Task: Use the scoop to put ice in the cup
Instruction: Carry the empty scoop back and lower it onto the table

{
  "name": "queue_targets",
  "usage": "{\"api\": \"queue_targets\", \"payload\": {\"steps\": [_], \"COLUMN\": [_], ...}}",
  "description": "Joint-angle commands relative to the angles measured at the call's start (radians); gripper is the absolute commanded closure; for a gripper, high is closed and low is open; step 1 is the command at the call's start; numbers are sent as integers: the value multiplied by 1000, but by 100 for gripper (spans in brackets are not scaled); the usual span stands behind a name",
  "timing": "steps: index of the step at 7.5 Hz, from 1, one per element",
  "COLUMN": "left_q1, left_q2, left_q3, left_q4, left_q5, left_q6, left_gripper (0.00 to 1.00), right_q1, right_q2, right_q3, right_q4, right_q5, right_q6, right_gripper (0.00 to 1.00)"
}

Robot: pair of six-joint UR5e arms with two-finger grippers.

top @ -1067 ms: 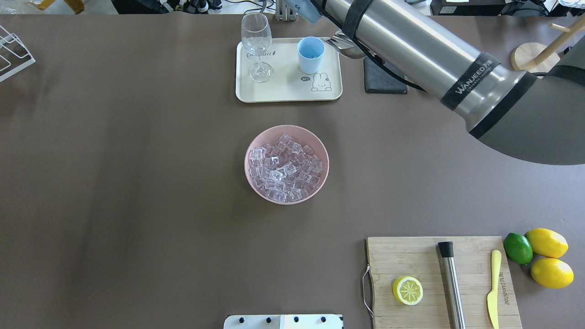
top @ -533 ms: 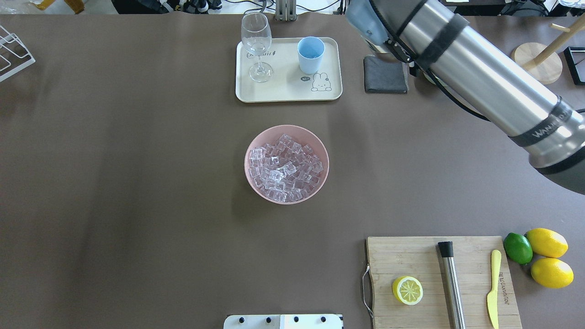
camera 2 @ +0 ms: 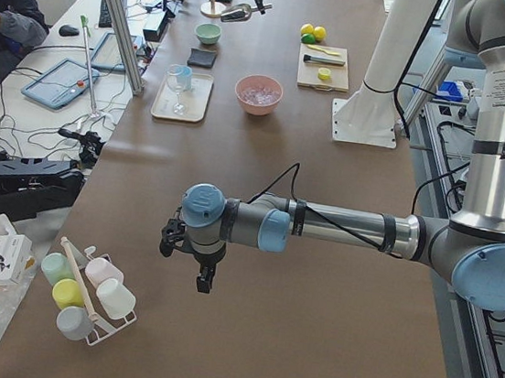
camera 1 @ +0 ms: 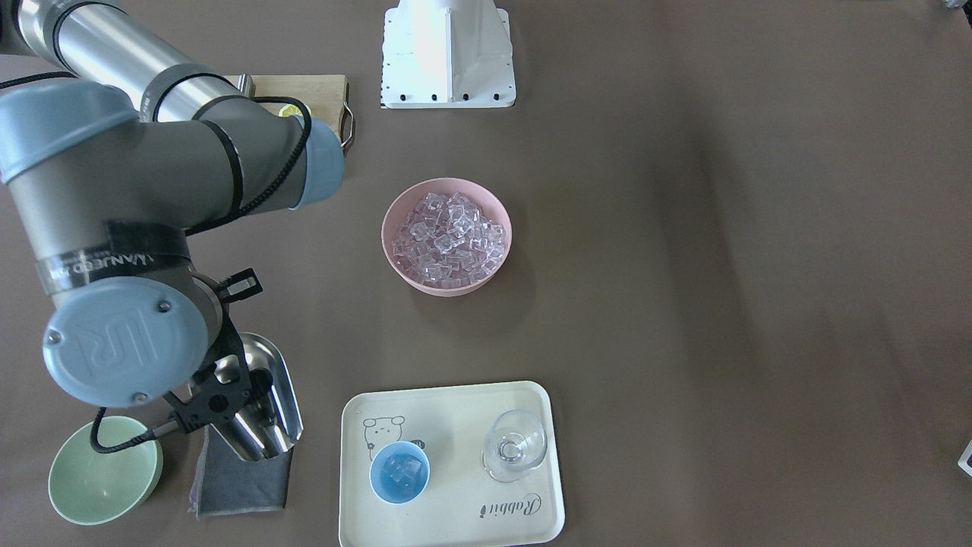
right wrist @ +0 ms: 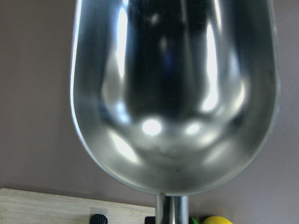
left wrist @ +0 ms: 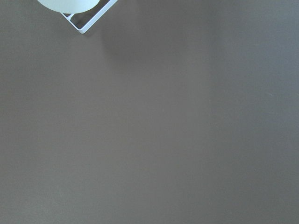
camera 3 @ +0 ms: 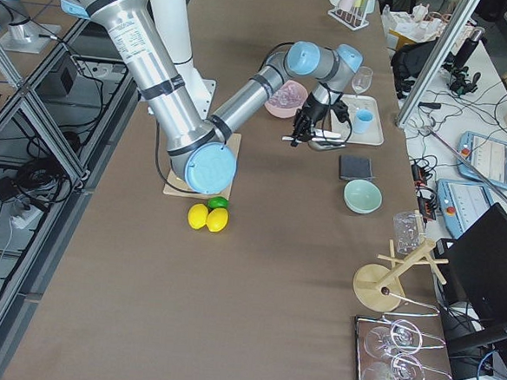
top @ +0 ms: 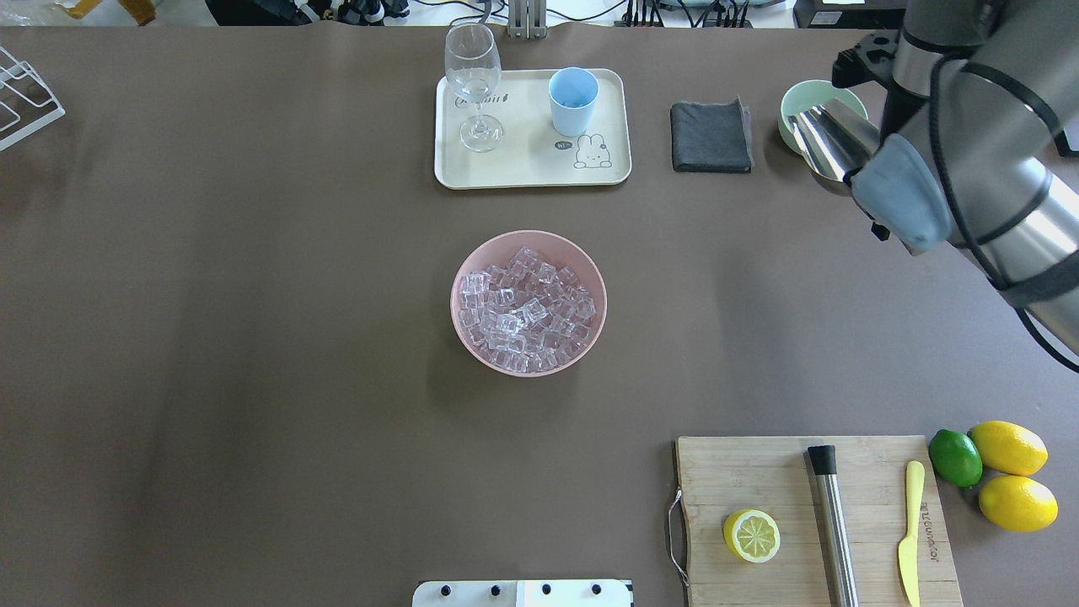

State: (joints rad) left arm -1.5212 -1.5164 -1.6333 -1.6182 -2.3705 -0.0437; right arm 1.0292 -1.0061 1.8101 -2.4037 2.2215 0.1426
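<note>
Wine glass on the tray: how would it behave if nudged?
The wine glass looks top-heavy, a wide bowl on a thin stem and small foot, so a high push would likely tip it. Clear, smooth glass: probably fragile and slippery. Looks empty, so light.

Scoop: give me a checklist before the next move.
1. Scoop trough empty: ok.
2. Right gripper shut on scoop handle: ok.
3. Cup upright on tray, ice inside: ok.
4. Pink bowl stocked for another scoop: ok.
5. Scoop height over green bowl and cloth: ok.
6. Left gripper far from the tray: ok.
</note>
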Motion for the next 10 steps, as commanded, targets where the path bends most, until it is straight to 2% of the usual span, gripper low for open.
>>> {"api": "queue_targets", "payload": {"steps": [1, 3, 6, 8, 10], "left_q1": [-2, -7, -5, -5, -7], "left_q2": [-7, -8, -13, -11, -2], "left_q3": [6, 7, -11, -10, -34], "left_q4": [-6, -6, -2, 0, -3], "left_q5": [-47, -41, -47, -47, -55], "left_q6": [1, -1, -1, -1, -1], "left_gripper": [2, 2, 2, 2, 2], "right_q1": [-11, -73, -210, -235, -233], "right_q2": [-207, -302, -330, -361, -376], "right_q3": [98, 68, -33, -51, -31], "right_q4": [179, 396, 651, 725, 724], "right_q5": [15, 17, 12, 14, 21], "right_q6": [124, 236, 501, 595, 609], "right_gripper": [100, 100, 100, 100, 100]}}
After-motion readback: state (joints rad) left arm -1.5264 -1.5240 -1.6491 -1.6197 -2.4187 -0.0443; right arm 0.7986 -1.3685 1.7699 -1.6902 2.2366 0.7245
